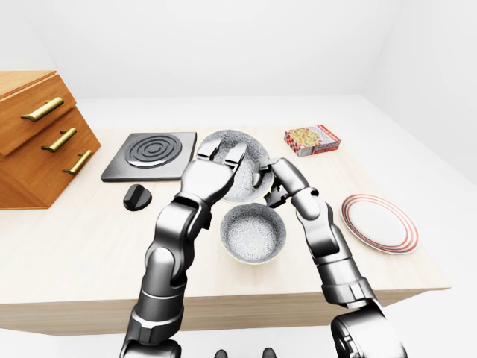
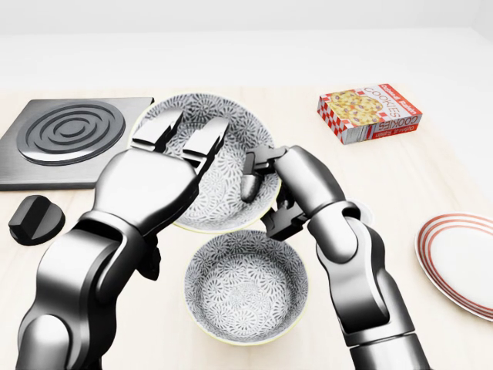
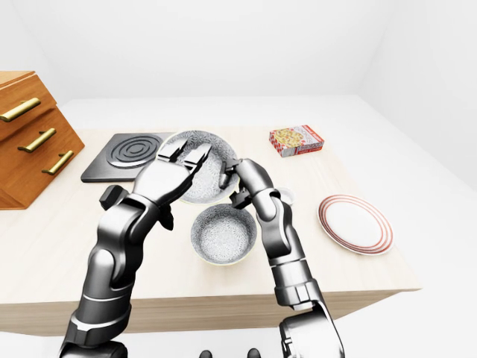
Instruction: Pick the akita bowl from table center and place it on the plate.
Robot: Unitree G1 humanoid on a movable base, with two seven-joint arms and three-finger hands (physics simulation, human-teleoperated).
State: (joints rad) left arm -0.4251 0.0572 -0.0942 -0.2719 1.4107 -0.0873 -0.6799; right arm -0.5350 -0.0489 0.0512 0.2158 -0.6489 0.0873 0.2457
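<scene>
Pale wood is forming the table, set against plain white walls. Two patterned bowls are being shown at its middle: a wide akita bowl tilted above a smaller bowl, both holding nothing. The left hand is being held with straight, released fingers over the wide bowl's rim, while the right hand is being curled at its right edge, gripping it. A striped plate is lying bare, well apart near the right edge.
</scene>
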